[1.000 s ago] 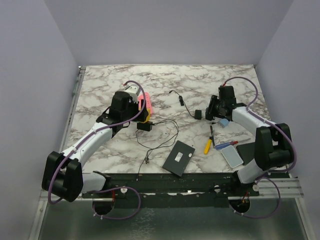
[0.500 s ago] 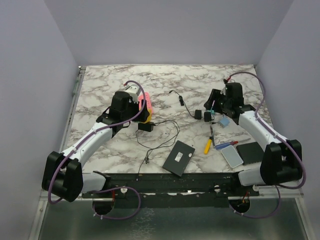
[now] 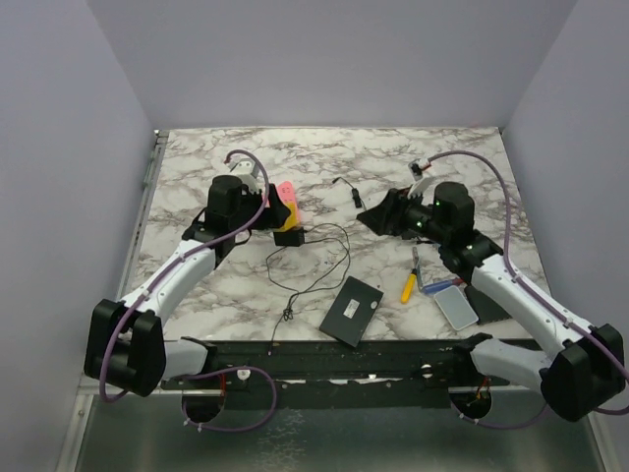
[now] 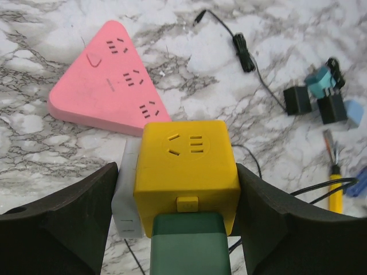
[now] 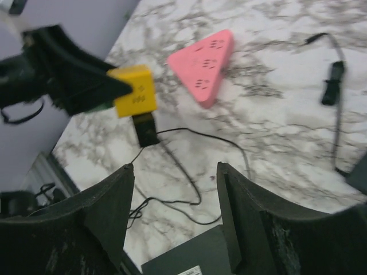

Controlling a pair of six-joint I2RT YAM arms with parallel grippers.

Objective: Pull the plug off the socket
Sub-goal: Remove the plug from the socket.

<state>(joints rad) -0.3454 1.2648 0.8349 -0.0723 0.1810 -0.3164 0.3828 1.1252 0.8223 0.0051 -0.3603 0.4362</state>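
Note:
The socket is a yellow cube (image 4: 186,166), held off the table with my left gripper (image 4: 176,168) shut on it. One finger presses a white block (image 4: 127,195) on the cube's left side, and the other presses its right face. A green body (image 4: 189,243) is fitted into its near face. In the right wrist view a black plug (image 5: 145,129) with a thin black cable (image 5: 195,172) hangs from the cube (image 5: 135,91). My right gripper (image 5: 174,167) is open and empty. It hovers to the right of the cube, pointing at it. From above, the plug (image 3: 289,237) lies under my left gripper (image 3: 278,218).
A pink triangular power strip (image 3: 286,194) lies just behind the cube. A black flat box (image 3: 351,311) sits at the front middle. A yellow-handled tool (image 3: 408,286) and a white pad (image 3: 455,305) lie at front right. Small black adapters (image 4: 298,100) and a loose cable (image 3: 354,197) lie mid-table.
My right gripper opened, left the small adapters on the right, then rose and swung left toward the cube. My left gripper shifted slightly back with the cube, and the plug and cable followed.

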